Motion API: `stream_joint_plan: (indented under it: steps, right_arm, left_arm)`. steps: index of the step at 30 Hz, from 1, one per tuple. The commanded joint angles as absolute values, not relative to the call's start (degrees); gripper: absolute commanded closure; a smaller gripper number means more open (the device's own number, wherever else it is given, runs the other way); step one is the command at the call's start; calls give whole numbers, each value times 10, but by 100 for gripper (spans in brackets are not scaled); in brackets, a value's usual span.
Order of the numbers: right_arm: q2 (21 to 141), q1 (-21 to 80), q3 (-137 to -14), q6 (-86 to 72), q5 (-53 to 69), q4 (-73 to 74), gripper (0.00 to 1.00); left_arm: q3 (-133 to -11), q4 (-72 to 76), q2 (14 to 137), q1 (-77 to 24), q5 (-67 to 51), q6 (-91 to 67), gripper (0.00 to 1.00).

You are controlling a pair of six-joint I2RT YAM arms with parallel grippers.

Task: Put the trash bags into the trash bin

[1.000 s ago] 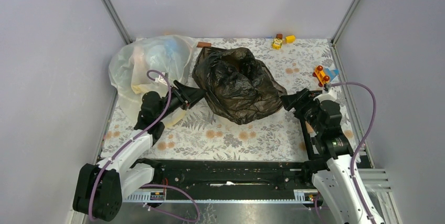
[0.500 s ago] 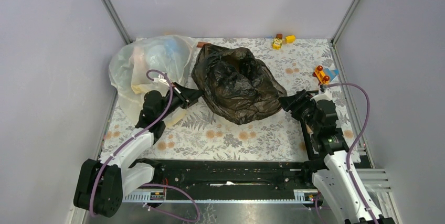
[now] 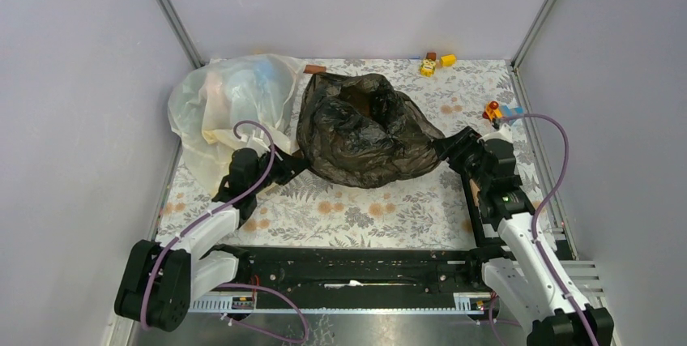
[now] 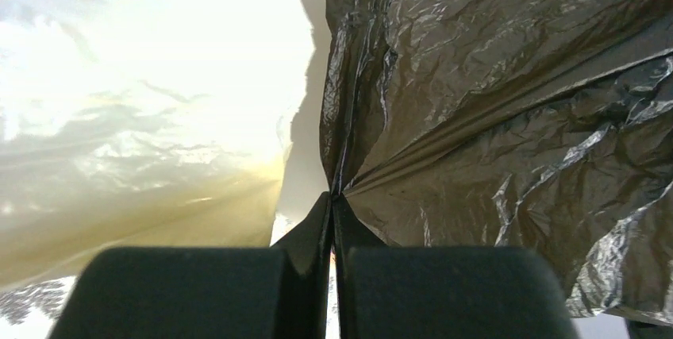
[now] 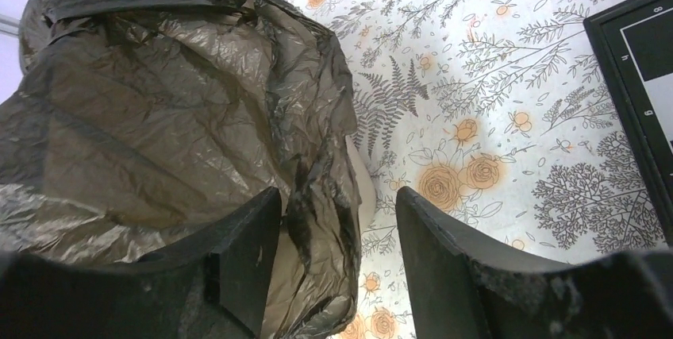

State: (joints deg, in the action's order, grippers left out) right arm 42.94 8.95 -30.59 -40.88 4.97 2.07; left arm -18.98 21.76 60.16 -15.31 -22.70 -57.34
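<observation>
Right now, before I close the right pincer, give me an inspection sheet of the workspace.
Surface: floral cloth, flat.
Job's things: black trash bag heaped mid-table; trash bin not clearly seen.
Clutter: translucent whitish bag beside it; toy blocks at far edge; red toy at right.
Grippers: left pincer shut on bag film; right pincer open, straddling a bag fold.
Cables: purple cables loop off both wrists.
Surroundings: grey walls on three sides.
</observation>
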Motion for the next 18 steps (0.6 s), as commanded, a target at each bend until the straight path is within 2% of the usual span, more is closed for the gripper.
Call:
stream_joint_plan:
  steps: [1, 2, 7, 9, 10, 18]
  right_arm:
    - [458, 91, -314, -410, 58, -47, 41]
    - [466, 91, -313, -417, 68, -56, 44]
    - [500, 91, -295, -441, 93, -78, 87]
    - [516, 91, -280, -445, 94, -90, 97]
    - [526, 91, -272, -447, 95, -96, 100]
    - [642, 91, -239, -453, 165, -199, 100]
  left_arm:
    - [-202, 195, 605, -155, -192, -515, 100]
    - [-206, 187, 604, -155, -185, -508, 100]
    - [-208, 164, 604, -155, -164, -480, 100]
    - [-207, 163, 610, -156, -164, -475, 100]
    - [-208, 165, 613, -156, -163, -474, 100]
    - [-221, 186, 652, -170, -173, -473, 100]
